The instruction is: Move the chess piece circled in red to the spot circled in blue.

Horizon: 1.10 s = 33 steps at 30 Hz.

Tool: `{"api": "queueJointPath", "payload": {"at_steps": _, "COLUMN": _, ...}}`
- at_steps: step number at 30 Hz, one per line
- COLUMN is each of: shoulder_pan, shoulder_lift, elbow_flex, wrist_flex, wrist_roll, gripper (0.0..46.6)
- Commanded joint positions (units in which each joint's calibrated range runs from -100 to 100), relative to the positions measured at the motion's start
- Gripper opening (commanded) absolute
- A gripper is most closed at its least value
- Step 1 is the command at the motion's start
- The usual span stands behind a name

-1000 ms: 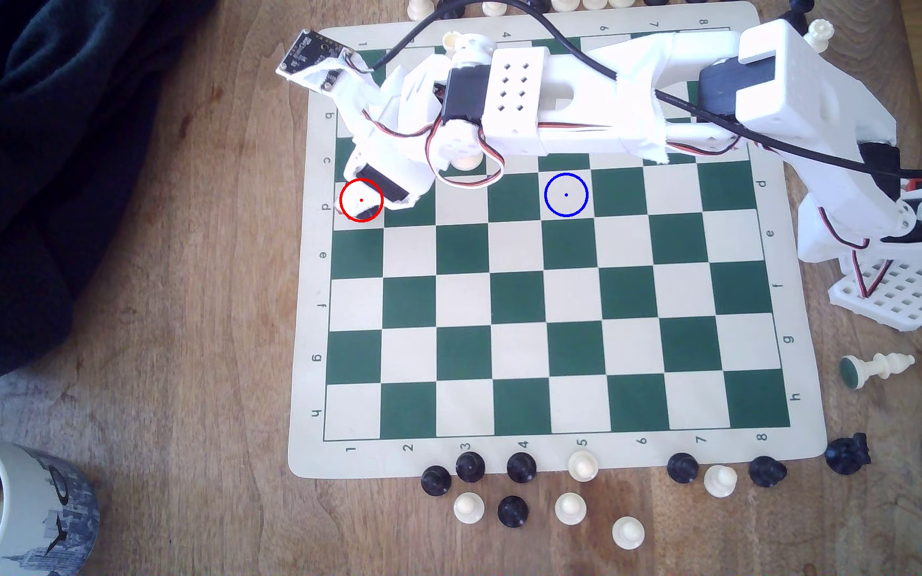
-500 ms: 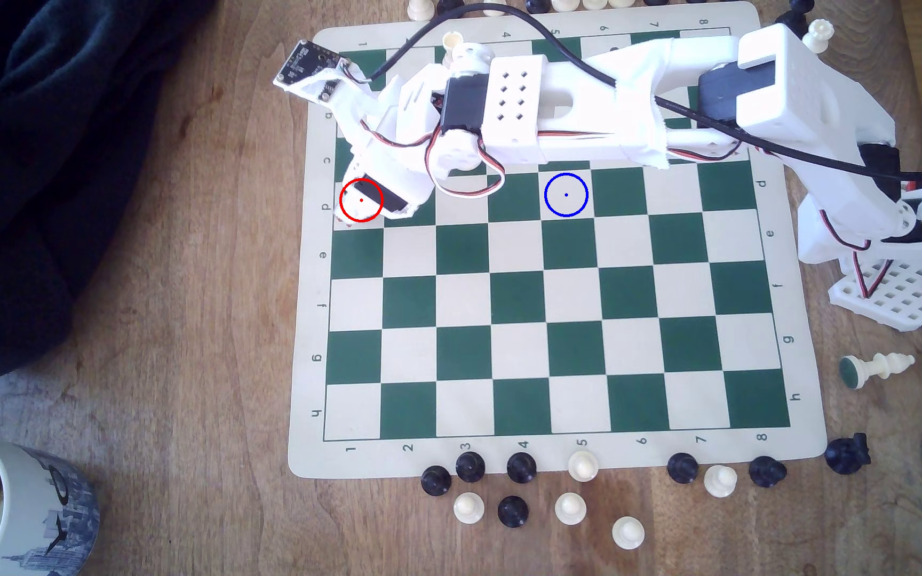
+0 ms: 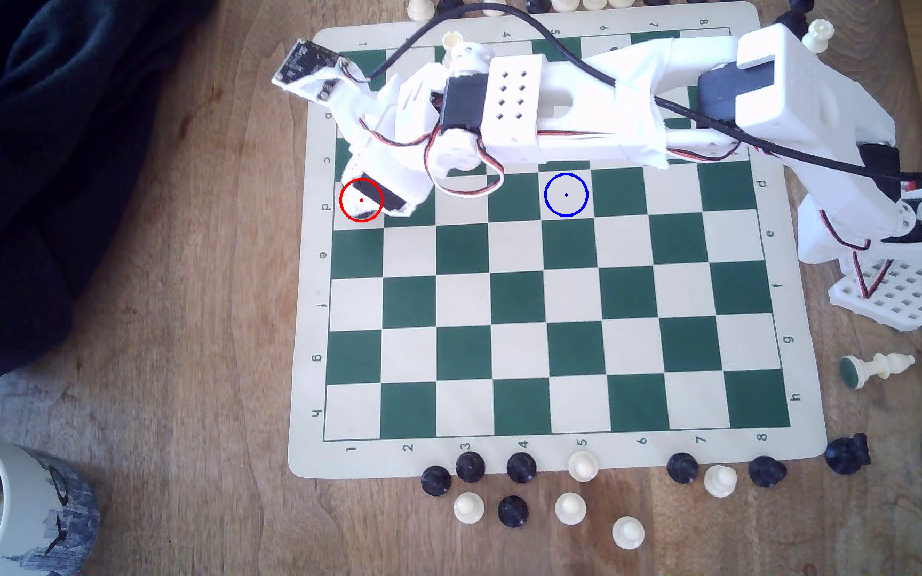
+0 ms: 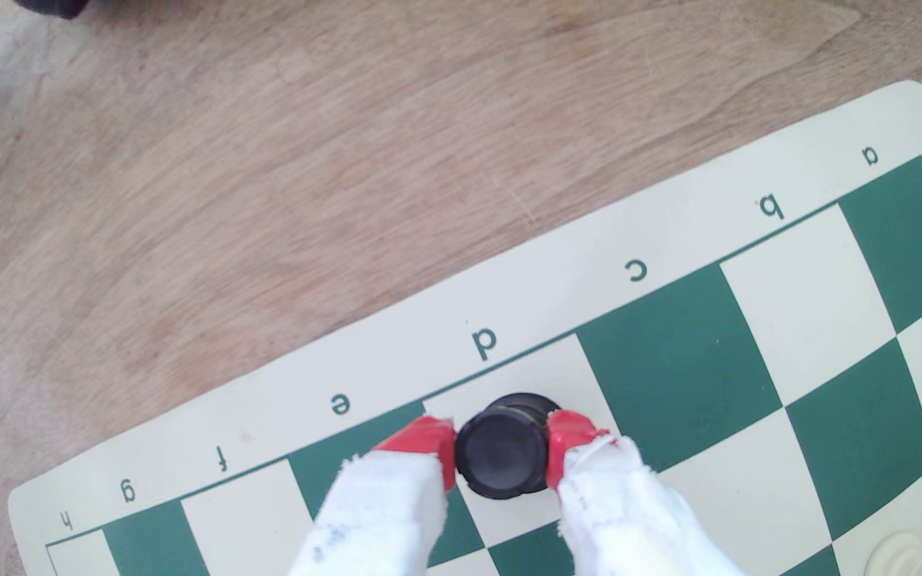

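The chess piece (image 4: pixel 503 451), short, stout and black with a flat top, stands on a cream edge square by the letter d. My gripper (image 4: pixel 503 443) is shut on it, with one red fingertip (image 4: pixel 425 443) pressed to each side of its top. In the exterior view my gripper (image 3: pixel 362 202) covers the red ring at the board's left edge and hides the piece. The spot (image 3: pixel 566 194), a cream square under a blue ring, lies four squares to the exterior view's right in the same row and is bare.
The white arm (image 3: pixel 558 105) reaches across the far rows of the chessboard (image 3: pixel 558 459). Loose black and white pawns (image 3: pixel 520 487) stand off the board's near edge. A white piece (image 3: pixel 877 368) lies at the right, a mug (image 3: pixel 15 509) at the near left, and dark cloth (image 3: pixel 32 166) at the far left.
The wrist has shifted slightly toward the board's near edge and now hides a white piece beneath it. The gripper head sits a little further over the red ring.
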Motion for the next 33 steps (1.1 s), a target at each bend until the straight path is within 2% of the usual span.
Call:
{"api": "queueJointPath", "payload": {"at_steps": 1, "shoulder_pan": 0.5, "shoulder_lift": -6.6, "elbow_flex": -5.7, "wrist_flex": 0.4, "wrist_roll": -0.1, "gripper": 0.2}}
{"api": "queueJointPath", "payload": {"at_steps": 4, "shoulder_pan": 0.3, "shoulder_lift": -10.1, "elbow_flex": -4.7, "wrist_flex": 1.7, "wrist_roll": -0.3, "gripper": 0.2}}
{"api": "queueJointPath", "payload": {"at_steps": 13, "shoulder_pan": -1.7, "shoulder_lift": -31.8, "elbow_flex": 15.7, "wrist_flex": 1.8, "wrist_roll": -0.4, "gripper": 0.2}}
{"api": "queueJointPath", "payload": {"at_steps": 33, "shoulder_pan": 1.2, "shoulder_lift": -56.3, "elbow_flex": 56.6, "wrist_flex": -4.9, "wrist_roll": -0.3, "gripper": 0.2}}
